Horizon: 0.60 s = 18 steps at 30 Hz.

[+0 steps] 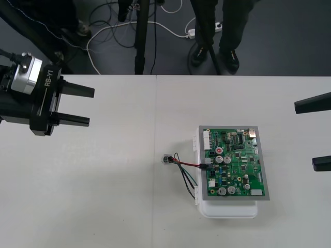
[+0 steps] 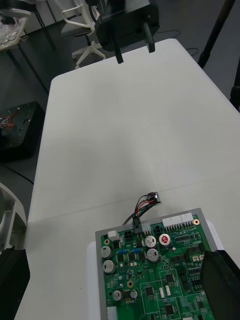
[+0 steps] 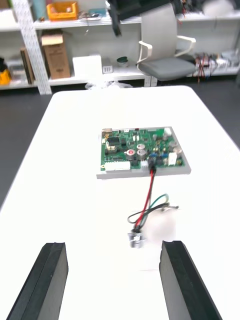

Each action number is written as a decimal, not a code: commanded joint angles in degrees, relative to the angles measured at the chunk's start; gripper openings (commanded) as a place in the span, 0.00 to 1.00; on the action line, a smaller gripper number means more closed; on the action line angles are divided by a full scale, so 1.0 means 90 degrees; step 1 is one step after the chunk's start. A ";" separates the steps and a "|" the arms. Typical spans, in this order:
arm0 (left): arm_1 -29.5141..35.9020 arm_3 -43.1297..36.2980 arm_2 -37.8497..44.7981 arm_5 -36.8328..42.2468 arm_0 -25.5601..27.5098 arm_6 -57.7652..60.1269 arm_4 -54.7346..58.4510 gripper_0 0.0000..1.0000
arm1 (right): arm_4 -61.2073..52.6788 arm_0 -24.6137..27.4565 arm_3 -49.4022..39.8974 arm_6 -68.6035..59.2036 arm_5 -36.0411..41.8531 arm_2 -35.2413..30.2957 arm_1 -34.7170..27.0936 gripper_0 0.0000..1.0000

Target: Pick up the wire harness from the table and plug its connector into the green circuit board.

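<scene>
Pale table (image 1: 93, 206), and we see the harness (image 1: 186, 164) plugged into the board (image 1: 235, 155), well apart from left gripper (image 1: 91, 107) and right gripper (image 1: 304, 135), both with jaws spread wide.

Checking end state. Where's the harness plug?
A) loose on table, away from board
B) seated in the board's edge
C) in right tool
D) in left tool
B: the plug sits in the green circuit board edge, its wires trailing to the socket on the table.
</scene>
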 commanded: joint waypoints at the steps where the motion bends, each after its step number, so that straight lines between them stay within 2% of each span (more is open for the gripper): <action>1: 0.0361 -0.0347 0.0351 0.0359 0.0052 0.0762 -0.0209 0.54 | 0.0393 0.0066 -0.0349 0.0261 -0.0027 0.0126 0.0553 1.00; 18: 0.0361 -0.0445 0.0420 0.0378 0.0052 0.0997 -0.0482 0.54 | 0.1008 0.0154 -0.1013 0.0310 -0.0027 0.0370 0.1481 1.00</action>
